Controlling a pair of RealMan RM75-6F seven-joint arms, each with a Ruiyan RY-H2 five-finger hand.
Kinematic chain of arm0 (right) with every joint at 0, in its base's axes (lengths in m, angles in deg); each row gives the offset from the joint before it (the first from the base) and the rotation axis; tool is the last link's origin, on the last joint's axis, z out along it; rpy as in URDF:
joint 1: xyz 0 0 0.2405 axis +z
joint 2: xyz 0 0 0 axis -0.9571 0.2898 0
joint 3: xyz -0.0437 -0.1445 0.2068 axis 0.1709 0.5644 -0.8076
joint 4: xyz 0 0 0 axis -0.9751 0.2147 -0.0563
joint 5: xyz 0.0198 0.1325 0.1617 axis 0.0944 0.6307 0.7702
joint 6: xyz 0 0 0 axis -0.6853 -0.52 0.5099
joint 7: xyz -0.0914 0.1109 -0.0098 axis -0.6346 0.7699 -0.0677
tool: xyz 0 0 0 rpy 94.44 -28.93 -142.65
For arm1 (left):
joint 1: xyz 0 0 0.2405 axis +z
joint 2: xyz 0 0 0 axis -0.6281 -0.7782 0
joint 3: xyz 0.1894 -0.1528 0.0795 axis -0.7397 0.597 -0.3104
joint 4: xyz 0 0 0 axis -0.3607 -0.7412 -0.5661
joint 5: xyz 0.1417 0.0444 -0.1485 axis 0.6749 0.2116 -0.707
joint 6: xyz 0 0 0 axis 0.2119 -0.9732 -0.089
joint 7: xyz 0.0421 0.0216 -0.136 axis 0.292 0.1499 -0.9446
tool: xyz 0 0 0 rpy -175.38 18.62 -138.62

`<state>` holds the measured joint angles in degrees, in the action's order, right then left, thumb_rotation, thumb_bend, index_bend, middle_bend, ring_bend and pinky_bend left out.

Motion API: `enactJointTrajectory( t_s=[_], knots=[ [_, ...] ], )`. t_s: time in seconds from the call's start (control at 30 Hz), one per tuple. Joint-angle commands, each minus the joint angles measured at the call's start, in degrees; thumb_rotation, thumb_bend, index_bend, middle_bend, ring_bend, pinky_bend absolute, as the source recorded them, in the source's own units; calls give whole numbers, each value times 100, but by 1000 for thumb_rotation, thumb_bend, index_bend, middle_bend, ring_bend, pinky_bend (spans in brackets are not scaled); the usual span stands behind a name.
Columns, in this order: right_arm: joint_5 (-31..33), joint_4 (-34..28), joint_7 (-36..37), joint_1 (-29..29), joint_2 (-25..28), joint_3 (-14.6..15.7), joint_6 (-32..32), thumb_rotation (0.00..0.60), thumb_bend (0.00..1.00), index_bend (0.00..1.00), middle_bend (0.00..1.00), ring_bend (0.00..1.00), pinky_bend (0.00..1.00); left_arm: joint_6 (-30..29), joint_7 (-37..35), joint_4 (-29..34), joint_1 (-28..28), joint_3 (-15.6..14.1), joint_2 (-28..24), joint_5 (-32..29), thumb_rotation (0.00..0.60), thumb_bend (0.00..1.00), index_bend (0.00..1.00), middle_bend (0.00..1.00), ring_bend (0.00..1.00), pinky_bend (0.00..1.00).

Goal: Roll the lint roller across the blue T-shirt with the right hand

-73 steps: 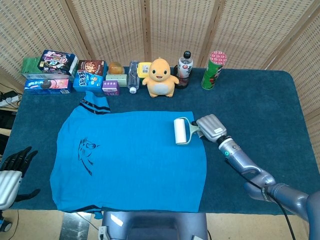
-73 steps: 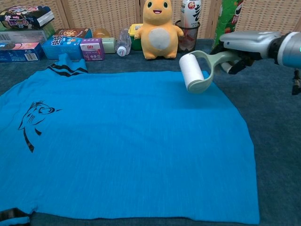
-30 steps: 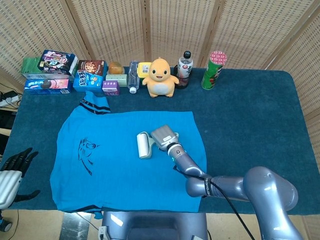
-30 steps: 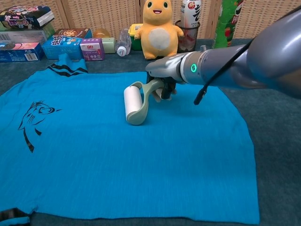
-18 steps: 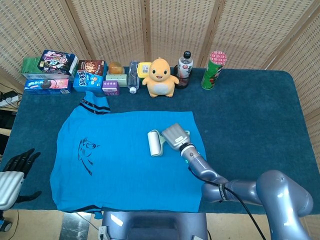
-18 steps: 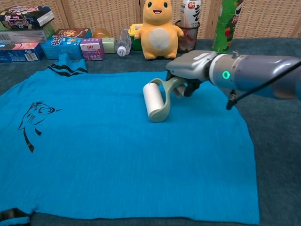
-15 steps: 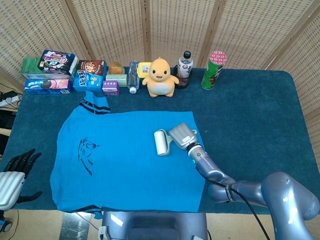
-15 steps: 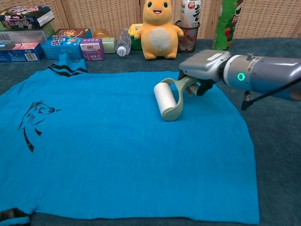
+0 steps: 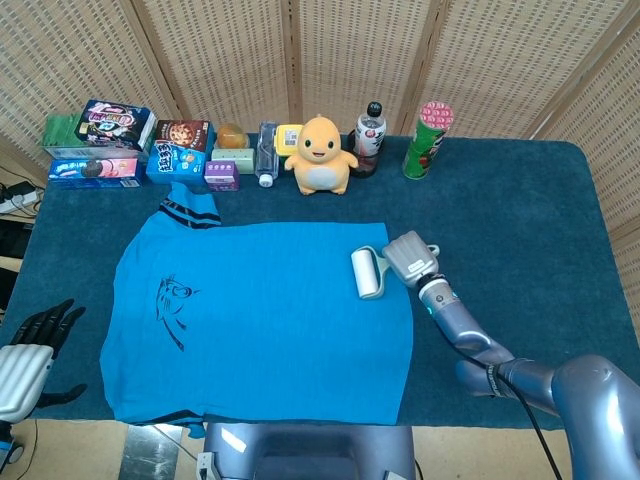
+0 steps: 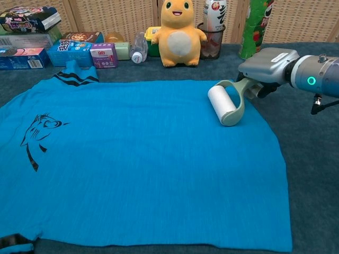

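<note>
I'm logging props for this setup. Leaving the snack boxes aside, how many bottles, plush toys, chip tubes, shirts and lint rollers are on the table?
Bottles: 2, a clear bottle lying down and a black-capped bottle upright
Plush toy: 1
Chip tube: 1
Blue T-shirt: 1
Lint roller: 1
Total: 6

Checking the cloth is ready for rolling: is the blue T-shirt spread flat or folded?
Spread flat: the blue T-shirt lies open on the table, printed side up, with only its collar end slightly bunched.
</note>
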<state>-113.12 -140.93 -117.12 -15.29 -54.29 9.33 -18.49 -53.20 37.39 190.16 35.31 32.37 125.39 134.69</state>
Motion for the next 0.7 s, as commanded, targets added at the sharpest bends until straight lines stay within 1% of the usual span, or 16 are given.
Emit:
enactJointTrajectory(
  t_s=[0.03,0.17,0.3,0.4,0.47,0.6,0.7],
  knots=[
    [-60,-30,-54,-45,3,-77,-12,600,1000,563,692,657,967,-6,-9,-3,2,-1,-1,5,600,95,0,0,0,59],
    [-37,-194,-306,-35,-88,-195,19,600,1000,564,693,657,968,-6,-33,-4,1,-5,-11,12,600,95,0,0,0,59],
    [139,-391,-794,52,-284,-350,70,600,1000,564,694,658,967,-32,-77,-9,12,-16,-29,46,600,95,0,0,0,59],
    [430,-559,-1331,162,-475,-512,157,600,1000,565,694,658,969,-55,-123,-16,21,-17,-49,59,600,95,0,0,0,59],
    [736,-700,-1883,324,-679,-641,216,600,1000,566,694,658,970,-84,-169,-19,32,-20,-69,79,600,95,0,0,0,59],
    [1358,-899,-2665,534,-887,-833,369,600,1000,566,696,658,971,-97,-232,-30,35,-29,-96,114,600,95,0,0,0,59],
    [1622,-1021,-3000,652,-974,-928,469,600,1000,566,696,658,971,-100,-265,-38,36,-29,-109,118,600,95,0,0,0,59]
  ],
)
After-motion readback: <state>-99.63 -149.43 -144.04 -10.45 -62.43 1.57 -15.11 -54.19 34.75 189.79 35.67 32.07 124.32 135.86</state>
